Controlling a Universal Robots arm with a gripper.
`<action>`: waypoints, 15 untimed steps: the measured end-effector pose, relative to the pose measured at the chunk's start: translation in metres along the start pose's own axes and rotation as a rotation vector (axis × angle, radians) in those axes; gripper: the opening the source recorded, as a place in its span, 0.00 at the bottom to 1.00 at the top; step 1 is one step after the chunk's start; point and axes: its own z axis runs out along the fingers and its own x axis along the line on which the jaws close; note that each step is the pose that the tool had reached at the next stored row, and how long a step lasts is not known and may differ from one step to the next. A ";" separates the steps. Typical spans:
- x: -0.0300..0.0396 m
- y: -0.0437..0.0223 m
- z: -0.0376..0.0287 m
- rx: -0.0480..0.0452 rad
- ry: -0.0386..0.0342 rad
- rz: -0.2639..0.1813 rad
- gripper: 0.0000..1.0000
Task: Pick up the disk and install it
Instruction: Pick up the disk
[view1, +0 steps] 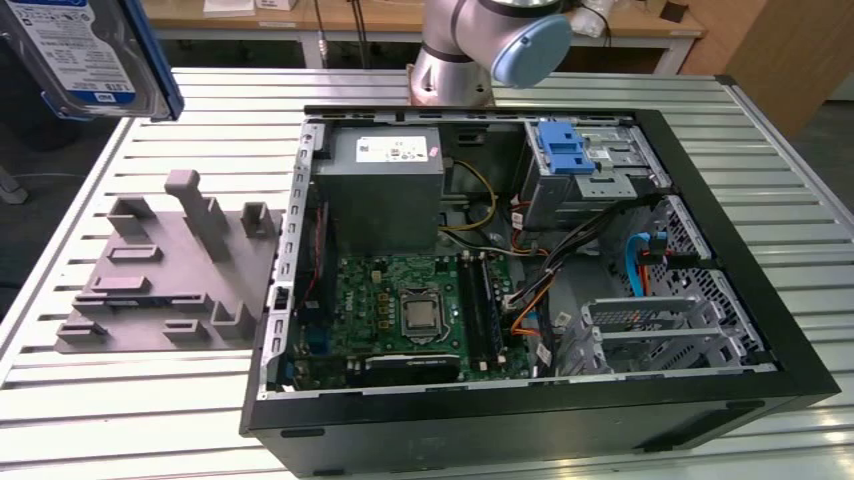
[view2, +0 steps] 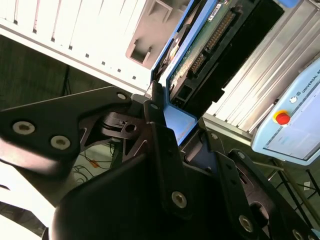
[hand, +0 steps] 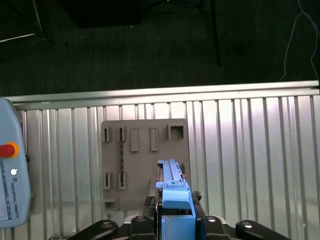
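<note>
Above the fixture (hand: 145, 150), the gripper (hand: 173, 202) clamps the disk (view1: 83, 45) by its broad faces; a firm, steady hold should prevent it slipping or tilting.

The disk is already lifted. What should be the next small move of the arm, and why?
Probably carry the disk sideways toward the exterior view's right, without lowering it. The jaws are shut on it, and it hangs above the grey fixture, while the open computer case with its drive cage lies further to that side.
</note>
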 end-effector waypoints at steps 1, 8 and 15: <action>0.0010 -0.0016 0.0000 -0.0001 0.0000 0.000 0.36; 0.0058 -0.0156 -0.0004 -0.0019 0.0002 0.000 0.36; 0.0108 -0.0293 -0.0007 -0.0031 0.0002 0.000 0.36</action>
